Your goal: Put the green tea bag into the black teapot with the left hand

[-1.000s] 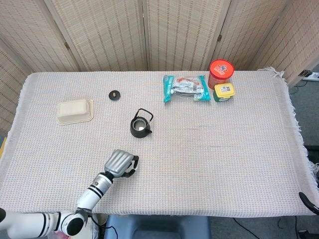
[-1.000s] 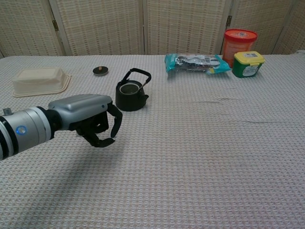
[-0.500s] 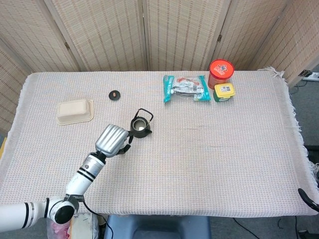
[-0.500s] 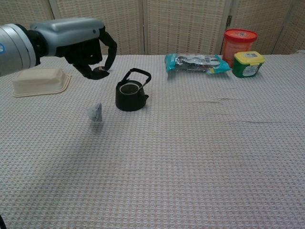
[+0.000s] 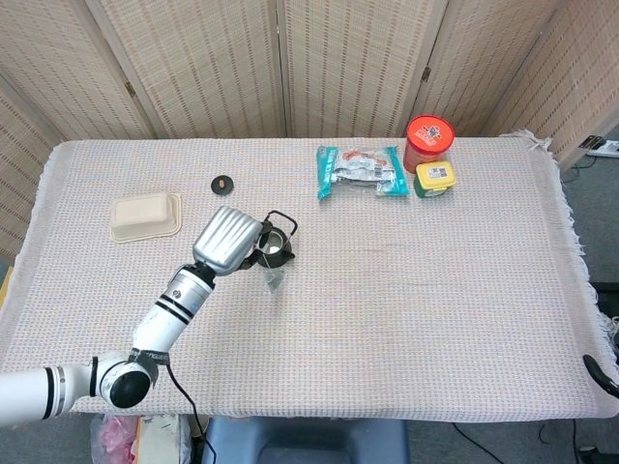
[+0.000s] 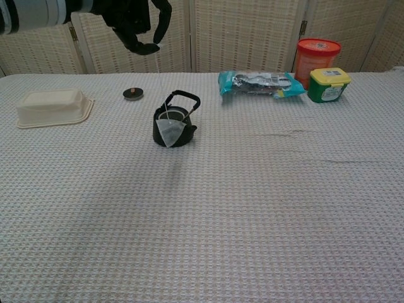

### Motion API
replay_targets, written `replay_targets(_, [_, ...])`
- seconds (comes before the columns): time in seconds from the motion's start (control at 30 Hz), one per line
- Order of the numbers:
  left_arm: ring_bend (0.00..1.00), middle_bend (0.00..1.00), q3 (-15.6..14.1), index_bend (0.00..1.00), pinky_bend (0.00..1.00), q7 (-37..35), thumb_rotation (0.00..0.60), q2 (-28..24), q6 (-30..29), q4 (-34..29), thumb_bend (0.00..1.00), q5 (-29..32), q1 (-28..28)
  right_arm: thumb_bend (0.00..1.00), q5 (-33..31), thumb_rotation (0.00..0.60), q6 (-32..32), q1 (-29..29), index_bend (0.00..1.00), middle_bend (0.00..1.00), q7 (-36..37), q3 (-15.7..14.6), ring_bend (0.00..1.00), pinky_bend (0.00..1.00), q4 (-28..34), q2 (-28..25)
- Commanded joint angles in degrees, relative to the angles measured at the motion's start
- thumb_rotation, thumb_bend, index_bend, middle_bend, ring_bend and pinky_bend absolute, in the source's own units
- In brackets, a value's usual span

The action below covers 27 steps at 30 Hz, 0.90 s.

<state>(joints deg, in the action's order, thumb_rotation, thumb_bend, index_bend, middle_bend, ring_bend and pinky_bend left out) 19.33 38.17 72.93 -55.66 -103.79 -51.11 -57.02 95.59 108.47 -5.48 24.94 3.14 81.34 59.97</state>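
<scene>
Below the left hand (image 6: 136, 22), whose fingers (image 6: 151, 47) pinch its string, the tea bag (image 6: 170, 132) hangs point-down in front of the teapot (image 6: 173, 126), short of the open mouth just behind, so it needs carrying back.

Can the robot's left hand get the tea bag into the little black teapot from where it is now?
Probably yes. The left hand holds the tea bag by its string; it dangles in front of the black teapot. The lid lies apart, so the opening looks free.
</scene>
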Motion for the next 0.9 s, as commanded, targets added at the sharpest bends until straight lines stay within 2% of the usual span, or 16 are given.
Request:
replay_targets(0.03, [1.0,1.0,1.0,0.63,1.0,0.2,0.6,-0.3,1.9,2.3,0.44,1.6,-2.4,0.17,-0.8,0.6,-0.8,0.2,0.0,0.0,-0.2,0.4,0.0,0.0,0.5,-0.2])
replay_targets(0.47, [1.0,1.0,1.5,0.63,1.0,-5.7,0.6,1.1,10.9,14.7,0.44,2.7,-9.8,0.17,-5.0,0.6,-5.3,1.4,0.0,0.0,-1.4,2.2,0.0,0.0,2.6,-0.9])
replay_targets(0.9, [1.0,1.0,-0.3,0.63,1.0,-18.9,0.6,4.8,17.4,28.4,0.44,-4.6,-11.5,0.17,-7.8,0.6,-8.9,2.5,0.0,0.0,-4.5,3.5,0.0,0.0,4.5,-1.0])
